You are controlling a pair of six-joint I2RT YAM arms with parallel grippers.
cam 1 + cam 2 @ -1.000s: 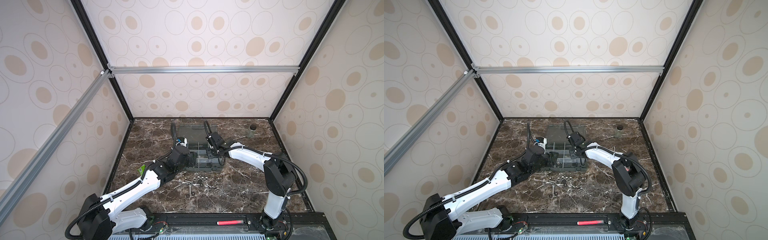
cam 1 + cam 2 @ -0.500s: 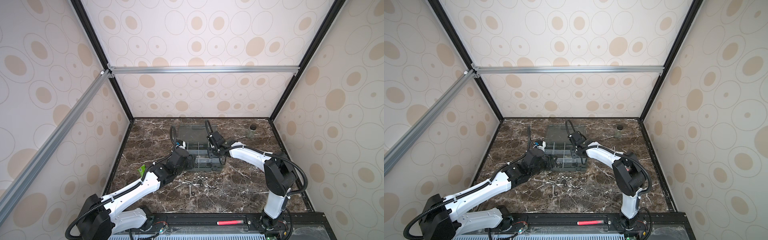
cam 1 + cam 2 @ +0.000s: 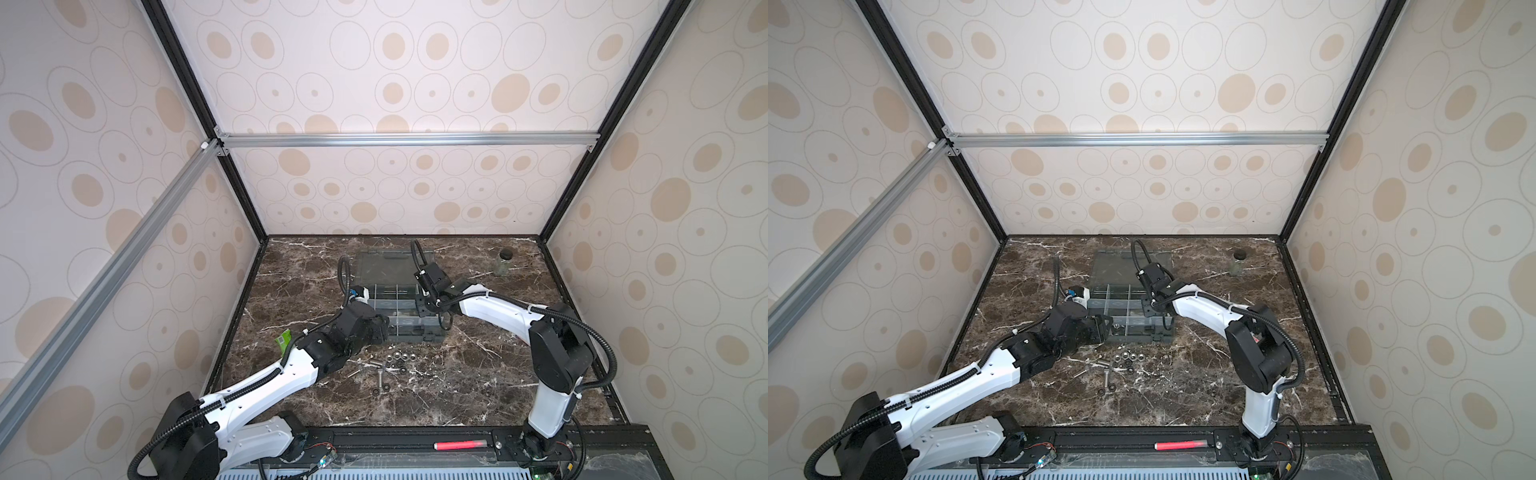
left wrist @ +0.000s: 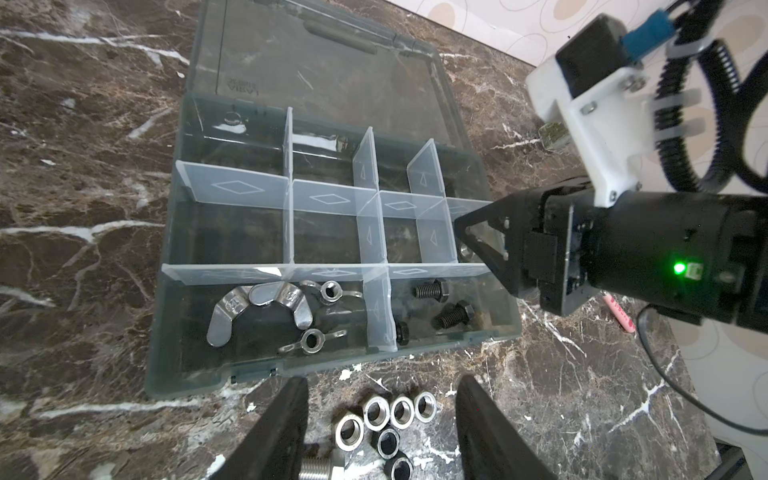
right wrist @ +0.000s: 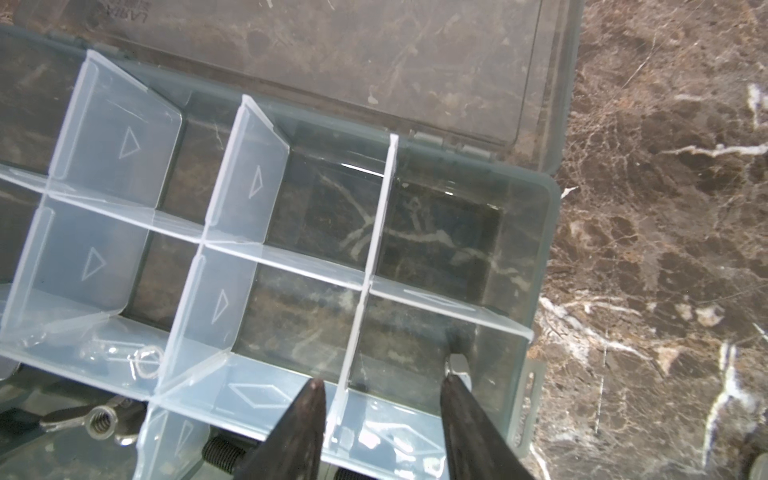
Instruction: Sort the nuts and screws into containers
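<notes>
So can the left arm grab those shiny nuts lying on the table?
Probably yes. The left arm hangs close to the hex nuts on the marble table, jaws open, the nuts showing between them and nothing in the way.

Both top views are bright and even, with faint shadows on the dark table and lines bowing toward the edges. White glare sits on the dividers in the left wrist view; the right wrist view looks softer, washed out
</notes>
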